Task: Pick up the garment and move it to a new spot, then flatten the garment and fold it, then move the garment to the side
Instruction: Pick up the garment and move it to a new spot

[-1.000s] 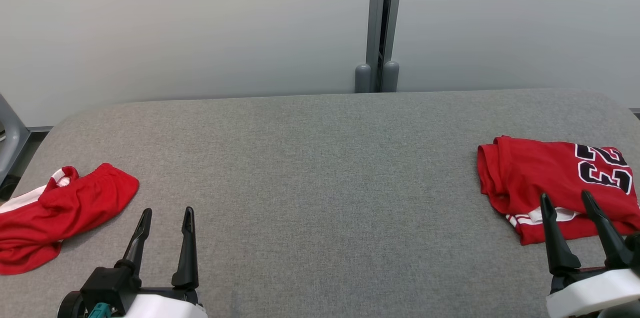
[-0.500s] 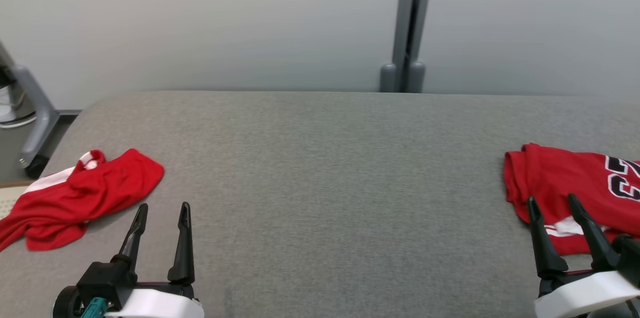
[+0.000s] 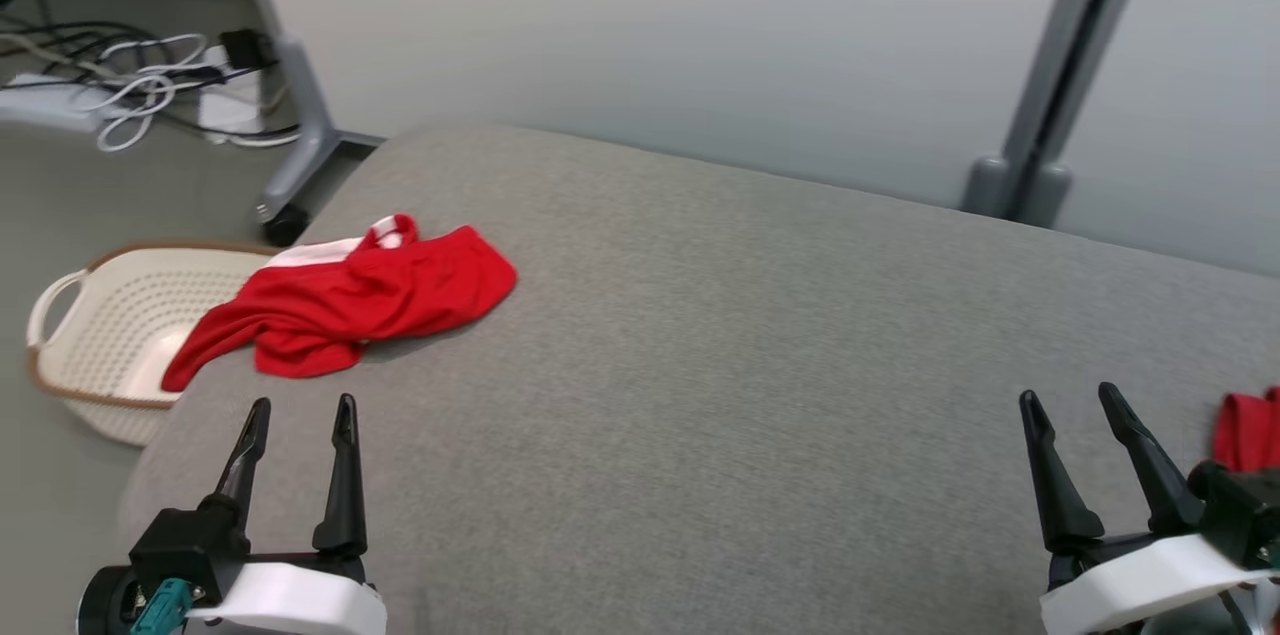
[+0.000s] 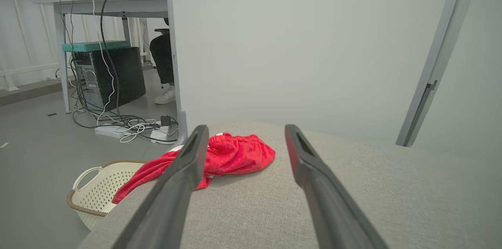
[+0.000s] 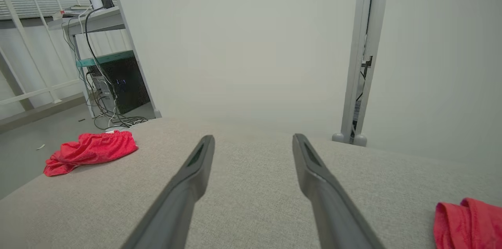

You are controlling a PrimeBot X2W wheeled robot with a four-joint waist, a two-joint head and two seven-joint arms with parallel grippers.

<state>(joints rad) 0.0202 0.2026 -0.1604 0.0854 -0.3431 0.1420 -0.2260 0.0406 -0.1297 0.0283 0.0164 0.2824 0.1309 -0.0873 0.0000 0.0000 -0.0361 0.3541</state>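
Step in hand: the first one, reaching for the pick-up. Nothing is grasped yet.

- Crumpled red garment with white trim (image 3: 350, 300): lies on the grey fabric-covered bench (image 3: 700, 365) at 10 o'clock in the head view. One tail runs out to the bench's edge, over the white perforated plastic basket (image 3: 110, 315) on the floor at 9 o'clock.
- Left gripper (image 3: 302, 405): fingers apart and empty, low at 7 o'clock, well short of the garment. The garment sits at its 12 o'clock; in the left wrist view it lies between and beyond the fingertips.
- Right gripper (image 3: 1068, 395): fingers apart and empty, at 4 o'clock, with a sliver of second red cloth (image 3: 1245, 425) just beside it at the frame edge.

Next move, as I read it: send the left arm forward and down onto a raised fold near the waistband. Avoid the hanging tail, since a grip there could drag the pile off the edge.

Versus a second ago: the head has swung left, so the camera moved, not the things. The garment has gone from the frame's left edge towards the middle, and the basket and floor cables (image 3: 130, 95) have come into view. The numbered red jersey is nearly out of frame at 3 o'clock. Both grippers stay apart.
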